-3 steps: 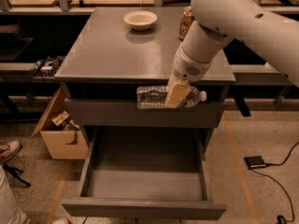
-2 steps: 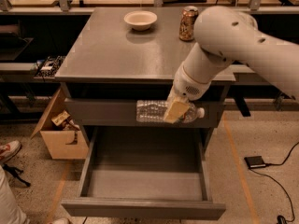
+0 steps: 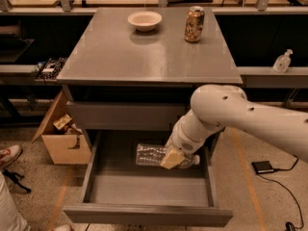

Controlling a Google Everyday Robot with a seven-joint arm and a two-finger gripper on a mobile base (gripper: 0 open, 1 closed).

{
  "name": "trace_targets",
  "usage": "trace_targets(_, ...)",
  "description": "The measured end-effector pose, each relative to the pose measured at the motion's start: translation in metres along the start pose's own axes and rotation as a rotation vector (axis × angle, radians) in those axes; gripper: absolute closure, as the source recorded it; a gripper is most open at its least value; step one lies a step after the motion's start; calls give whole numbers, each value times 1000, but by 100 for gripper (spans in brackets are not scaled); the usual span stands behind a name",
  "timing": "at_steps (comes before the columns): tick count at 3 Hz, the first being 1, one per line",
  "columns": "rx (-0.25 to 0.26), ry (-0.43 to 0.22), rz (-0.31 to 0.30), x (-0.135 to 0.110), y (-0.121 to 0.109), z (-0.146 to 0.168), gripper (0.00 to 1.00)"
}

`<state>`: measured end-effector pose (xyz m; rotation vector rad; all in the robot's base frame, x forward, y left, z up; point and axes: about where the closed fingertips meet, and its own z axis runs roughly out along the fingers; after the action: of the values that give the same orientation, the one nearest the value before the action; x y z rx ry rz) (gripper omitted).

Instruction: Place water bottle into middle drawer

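Note:
The water bottle (image 3: 150,155) is clear and crinkled, lying on its side with its white cap to the right. My gripper (image 3: 172,158) is shut on the water bottle near its cap end and holds it inside the open middle drawer (image 3: 144,214), toward the back, close to the drawer floor. The drawer is a wide grey tray pulled out toward the camera. My white arm (image 3: 240,117) comes in from the right.
On the grey tabletop (image 3: 120,57) stand a white bowl (image 3: 144,19) and a gold-brown can (image 3: 194,24). A cardboard box (image 3: 60,134) sits left of the cabinet. A white spray bottle (image 3: 282,61) is on a shelf at right. A shoe (image 3: 8,155) is at far left.
My arm has lowered the bottle from in front of the closed upper drawer down into the open middle drawer.

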<state>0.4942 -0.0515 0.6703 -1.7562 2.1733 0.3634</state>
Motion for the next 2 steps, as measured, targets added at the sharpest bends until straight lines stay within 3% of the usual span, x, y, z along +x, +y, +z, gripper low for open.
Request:
trace_targets(1, -13, -64, 58, 11, 12, 77, 100)
trace_targets(2, -13, -64, 58, 11, 12, 77, 100)
